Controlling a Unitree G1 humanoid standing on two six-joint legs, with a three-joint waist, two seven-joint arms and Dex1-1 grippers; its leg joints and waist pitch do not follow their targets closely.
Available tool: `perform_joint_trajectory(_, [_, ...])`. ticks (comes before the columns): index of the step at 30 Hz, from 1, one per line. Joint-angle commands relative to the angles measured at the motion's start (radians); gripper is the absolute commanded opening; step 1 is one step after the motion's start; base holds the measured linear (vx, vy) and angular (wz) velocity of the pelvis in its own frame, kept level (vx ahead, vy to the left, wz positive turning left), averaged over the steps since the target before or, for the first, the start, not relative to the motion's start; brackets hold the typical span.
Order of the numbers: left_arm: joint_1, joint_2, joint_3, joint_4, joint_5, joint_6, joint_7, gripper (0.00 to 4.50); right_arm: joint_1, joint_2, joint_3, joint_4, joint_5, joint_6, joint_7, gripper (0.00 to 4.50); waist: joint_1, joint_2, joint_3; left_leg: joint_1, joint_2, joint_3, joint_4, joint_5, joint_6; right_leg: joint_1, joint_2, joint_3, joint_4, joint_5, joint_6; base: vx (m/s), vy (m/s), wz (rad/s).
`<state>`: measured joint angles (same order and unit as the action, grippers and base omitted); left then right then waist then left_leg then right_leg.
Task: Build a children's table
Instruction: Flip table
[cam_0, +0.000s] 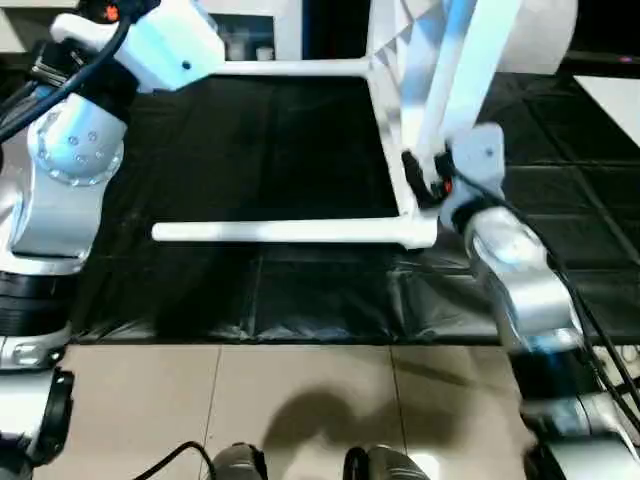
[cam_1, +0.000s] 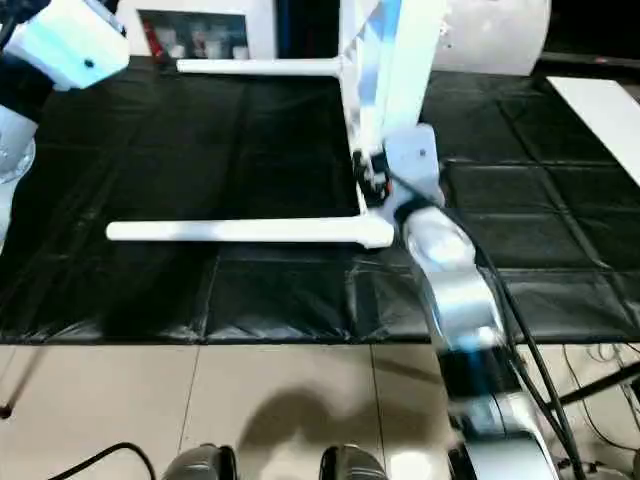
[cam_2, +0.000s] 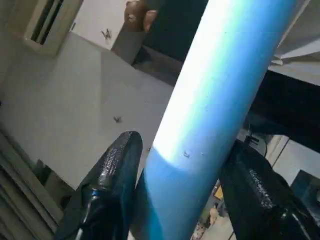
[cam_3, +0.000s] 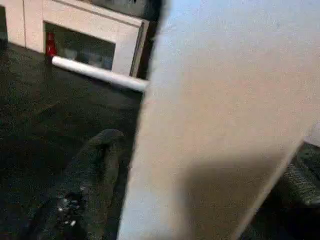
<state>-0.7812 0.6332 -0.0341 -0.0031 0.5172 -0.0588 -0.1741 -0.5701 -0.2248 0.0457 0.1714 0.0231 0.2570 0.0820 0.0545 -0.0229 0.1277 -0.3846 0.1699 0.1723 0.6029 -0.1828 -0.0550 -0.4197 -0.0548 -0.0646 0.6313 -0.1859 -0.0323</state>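
Note:
The children's table's white top stands on its edge on the black mat. Two fitted legs point left from it, a far leg and a near leg. My right gripper is at the top's lower near corner. In the right wrist view the panel sits between its dark fingers, and the gripper is shut on it. A third leg slants up beside the top. In the left wrist view that tube runs between my left gripper's black fingers, which hug it on both sides.
A black mat covers the work area, with beige tiles along its near edge. A white cabinet with glass doors stands at the back. Brown ornaments show beyond the held leg.

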Motion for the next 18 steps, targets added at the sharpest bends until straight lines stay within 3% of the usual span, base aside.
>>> perform_joint_trajectory(1, [-0.024,-0.029,0.024,-0.022,-0.082,0.004,0.000,2.18,-0.013,0.005,-0.003,0.012,-0.006,-0.016,0.006,3.14,-0.001,0.012,-0.085,0.015,0.049,-0.018,-0.062,-0.085,-0.005,0.064,-0.082,0.065,-0.057,-0.035,-0.218,0.000,0.000,0.00])
perform_joint_trajectory(9, [-0.037,-0.058,0.055,0.023,-0.122,0.019,-0.002,2.18,-0.012,-0.001,-0.001,0.036,-0.021,-0.040,0.011,2.60,0.003,0.011,-0.088,0.015,0.049,-0.017,-0.062,-0.082,-0.001,0.065,-0.083,0.064,-0.058,-0.038,-0.214,0.000,0.000,0.00])
perform_joint_trajectory(12, [-0.039,-0.066,0.073,0.045,-0.148,0.017,-0.002,2.18,-0.028,-0.035,-0.004,0.050,-0.040,-0.058,0.024,2.44,0.004,0.013,-0.089,0.014,0.048,-0.016,-0.061,-0.082,0.001,0.066,-0.083,0.064,-0.058,-0.043,-0.214,0.000,0.000,0.00])
perform_joint_trajectory(17, [-0.036,-0.099,0.116,0.048,-0.196,0.049,0.008,2.18,-0.066,-0.103,-0.009,0.038,-0.060,-0.057,0.064,2.32,0.004,0.006,-0.092,0.009,0.043,-0.014,-0.056,-0.048,0.029,0.072,-0.082,0.064,-0.055,-0.019,-0.218,0.000,0.000,0.00])
perform_joint_trajectory(18, [-0.037,-0.133,0.162,0.041,-0.250,0.087,0.016,2.18,-0.106,-0.150,-0.026,0.037,-0.057,-0.050,0.099,2.31,0.004,0.006,-0.092,0.007,0.041,-0.012,-0.055,-0.036,0.040,0.073,-0.081,0.064,-0.054,-0.012,-0.219,0.000,0.000,0.00])
